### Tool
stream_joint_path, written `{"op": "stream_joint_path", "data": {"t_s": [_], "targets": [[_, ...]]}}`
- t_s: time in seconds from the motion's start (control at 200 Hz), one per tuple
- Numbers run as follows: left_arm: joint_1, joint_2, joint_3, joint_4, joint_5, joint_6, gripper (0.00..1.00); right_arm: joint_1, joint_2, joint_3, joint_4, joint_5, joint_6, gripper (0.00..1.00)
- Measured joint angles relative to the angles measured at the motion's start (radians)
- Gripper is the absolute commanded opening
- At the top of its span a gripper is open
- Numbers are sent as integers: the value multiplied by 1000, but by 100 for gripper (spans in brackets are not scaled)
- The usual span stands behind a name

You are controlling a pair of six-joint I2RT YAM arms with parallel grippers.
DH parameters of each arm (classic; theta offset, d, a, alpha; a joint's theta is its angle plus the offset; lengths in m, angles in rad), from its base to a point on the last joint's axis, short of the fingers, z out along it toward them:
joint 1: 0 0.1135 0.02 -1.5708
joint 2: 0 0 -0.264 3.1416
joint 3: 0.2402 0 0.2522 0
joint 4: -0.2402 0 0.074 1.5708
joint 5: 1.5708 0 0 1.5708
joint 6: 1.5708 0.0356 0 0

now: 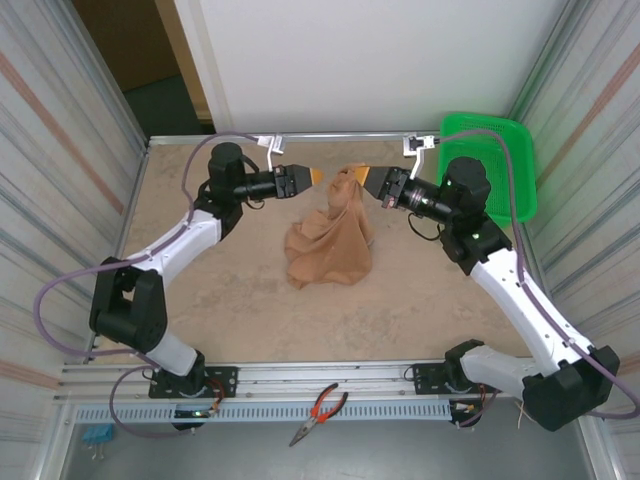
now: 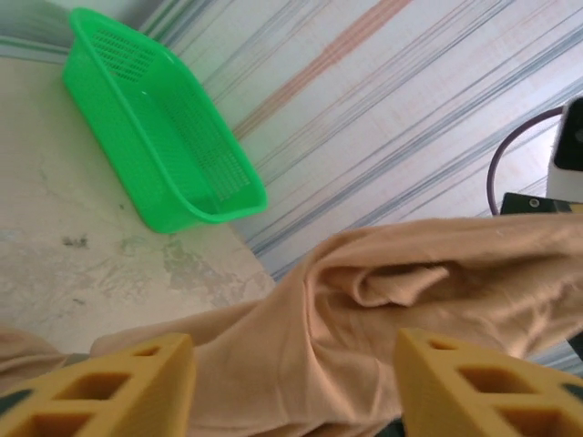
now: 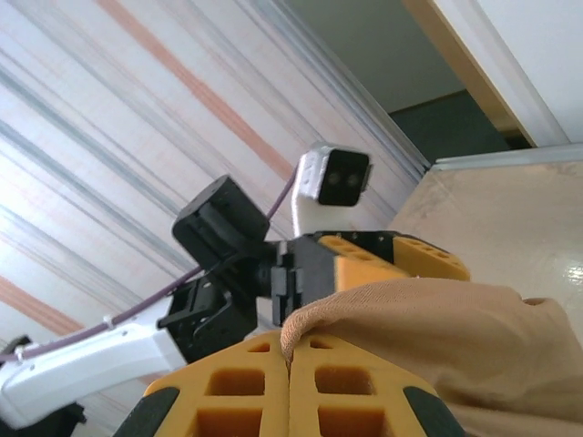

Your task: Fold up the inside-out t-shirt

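Observation:
The tan inside-out t-shirt (image 1: 330,245) is bunched in a heap at the middle of the table, and its top is lifted to a peak at the back. My right gripper (image 1: 366,180) is shut on a fold of that raised cloth; in the right wrist view the fabric edge (image 3: 428,319) is pinched in the seam between the yellow fingers (image 3: 364,382). My left gripper (image 1: 318,177) faces it from the left, just beside the peak, and is open. Its yellow fingers (image 2: 118,387) stand wide apart with the shirt (image 2: 364,309) hanging loose in front of them.
A green plastic basket (image 1: 490,160) sits at the back right corner of the table (image 1: 220,290). Striped walls close in both sides. Red-handled pliers (image 1: 320,412) lie on the front rail below the table edge.

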State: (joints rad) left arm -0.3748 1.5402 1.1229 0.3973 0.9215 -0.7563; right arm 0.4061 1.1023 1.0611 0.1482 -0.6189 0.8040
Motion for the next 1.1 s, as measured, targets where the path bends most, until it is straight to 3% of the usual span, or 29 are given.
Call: {"op": "stream_joint_path", "data": {"t_s": [0.296, 0.556, 0.887, 0.927, 1.042, 1.102], "targets": [[-53, -177, 8, -241, -138, 215, 63, -41, 67, -39, 112, -124, 80, 0], [-132, -134, 91, -362, -239, 318, 62, -34, 69, -39, 138, -183, 83, 0], [-164, -45, 126, -378, -262, 331, 60, 1, 80, -39, 139, -190, 83, 0], [-168, -37, 133, -378, -262, 331, 51, 7, 83, -39, 140, -190, 83, 0], [-182, -1, 162, -372, -254, 329, 1, 18, 86, -39, 139, -190, 83, 0], [-190, 18, 181, -372, -240, 332, 0, 14, 85, -41, 140, -190, 83, 0]]}}
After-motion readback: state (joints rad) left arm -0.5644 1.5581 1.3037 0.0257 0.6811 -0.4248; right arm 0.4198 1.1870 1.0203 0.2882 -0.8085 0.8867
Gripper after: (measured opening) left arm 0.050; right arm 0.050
